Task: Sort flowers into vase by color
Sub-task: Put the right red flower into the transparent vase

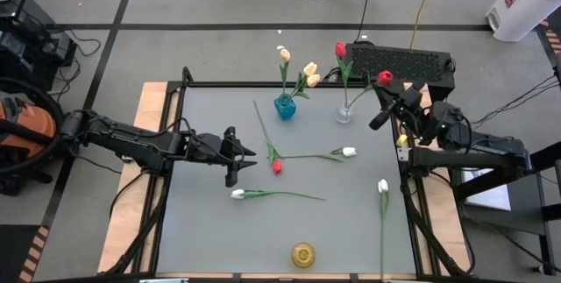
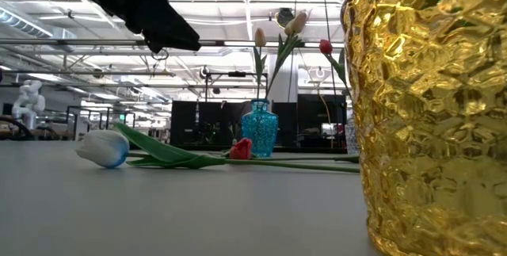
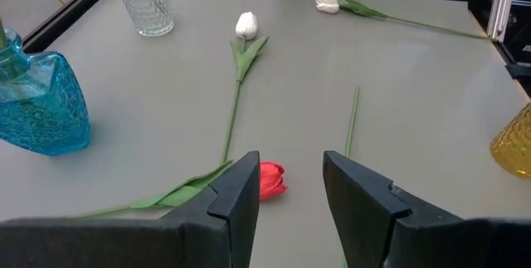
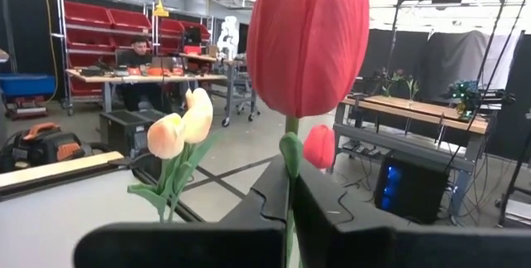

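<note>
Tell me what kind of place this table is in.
Probably a robotics lab or workshop: red parts bins on shelving, workbenches with a seated person, and a small white robot figure under a high industrial ceiling.

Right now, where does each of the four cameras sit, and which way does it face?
High view: above the table, looking straight down; both arms show, left gripper open, right gripper holding a red tulip.
Low view: at tabletop height beside the gold vase, looking across to the blue vase; a dark arm overhead.
Left wrist view: past its own open fingers at a lying red tulip.
Right wrist view: past its shut fingers at the held tulip.
Shared: all four show the blue vase or its cream tulips.
</note>
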Action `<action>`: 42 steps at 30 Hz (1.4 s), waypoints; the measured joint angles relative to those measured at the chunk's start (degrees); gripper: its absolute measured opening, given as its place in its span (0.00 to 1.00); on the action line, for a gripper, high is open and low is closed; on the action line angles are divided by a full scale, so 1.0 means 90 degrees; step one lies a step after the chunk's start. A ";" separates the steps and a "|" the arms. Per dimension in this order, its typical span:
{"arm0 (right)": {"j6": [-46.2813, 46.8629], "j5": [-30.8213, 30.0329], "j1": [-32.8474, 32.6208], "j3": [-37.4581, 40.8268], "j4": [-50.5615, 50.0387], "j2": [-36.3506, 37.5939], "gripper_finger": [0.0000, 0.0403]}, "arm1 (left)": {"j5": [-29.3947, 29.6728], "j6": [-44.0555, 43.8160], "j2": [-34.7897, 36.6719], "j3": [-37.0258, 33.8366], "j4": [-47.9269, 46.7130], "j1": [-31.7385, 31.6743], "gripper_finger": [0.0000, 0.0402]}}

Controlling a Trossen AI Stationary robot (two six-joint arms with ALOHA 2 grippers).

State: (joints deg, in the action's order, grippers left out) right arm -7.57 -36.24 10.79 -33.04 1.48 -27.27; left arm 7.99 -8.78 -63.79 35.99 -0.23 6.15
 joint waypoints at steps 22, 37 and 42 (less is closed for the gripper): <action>0.0125 -0.0311 0.0000 0.0000 0.0005 -0.0710 0.00 | 0.0005 -0.0160 0.0000 0.0000 0.0042 0.0071 0.35; 0.0293 -0.0354 0.0002 0.0000 0.0000 -0.1319 0.00 | 0.0005 -0.0158 0.0000 0.0000 0.0175 0.0214 0.35; 0.0427 -0.0354 0.0002 0.0000 -0.0002 -0.1439 0.00 | 0.0005 -0.0160 0.0000 0.0000 0.0175 0.0214 0.35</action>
State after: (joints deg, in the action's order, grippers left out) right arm -3.72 -39.42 10.81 -33.04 1.46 -40.22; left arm 8.03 -10.22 -63.79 35.99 1.34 8.08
